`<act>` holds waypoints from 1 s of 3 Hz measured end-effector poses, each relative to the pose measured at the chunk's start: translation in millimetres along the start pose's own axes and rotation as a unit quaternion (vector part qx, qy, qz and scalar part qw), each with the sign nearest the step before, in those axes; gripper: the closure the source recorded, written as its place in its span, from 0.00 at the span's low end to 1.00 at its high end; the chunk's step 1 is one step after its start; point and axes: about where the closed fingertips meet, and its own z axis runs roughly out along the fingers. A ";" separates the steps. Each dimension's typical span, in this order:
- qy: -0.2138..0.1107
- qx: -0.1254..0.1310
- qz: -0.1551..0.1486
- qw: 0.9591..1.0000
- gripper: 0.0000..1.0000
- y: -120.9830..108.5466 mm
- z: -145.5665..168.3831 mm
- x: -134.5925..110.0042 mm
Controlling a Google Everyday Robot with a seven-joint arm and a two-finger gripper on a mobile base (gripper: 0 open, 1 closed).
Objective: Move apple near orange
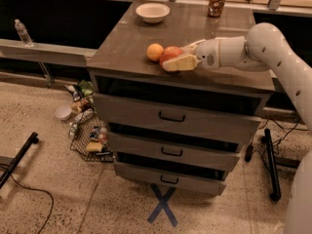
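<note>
The red apple (pixel 169 53) is in my gripper (pixel 178 57) on the dark counter top (pixel 126 48), close to its front edge. The fingers (pixel 179 63) are opening around the apple from the right. The small orange (pixel 155 51) sits just left of the apple, touching it or nearly so. My white arm (pixel 263 48) reaches in from the right.
A white bowl (pixel 152 11) stands at the back of the counter and a brown can (pixel 217 0) at the back right. Three drawers (pixel 171 117) are below. A wire basket of litter (pixel 90 139) lies on the floor at left, and a blue X (pixel 163 211) marks the floor.
</note>
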 end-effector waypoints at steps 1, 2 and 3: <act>-0.004 0.002 -0.003 1.000 0.53 1.2 5.0 -1.3; -0.018 0.024 -0.008 1.000 0.31 -6.0 15.0 -8.2; -0.030 0.067 -0.015 0.997 0.01 -21.2 18.4 -15.0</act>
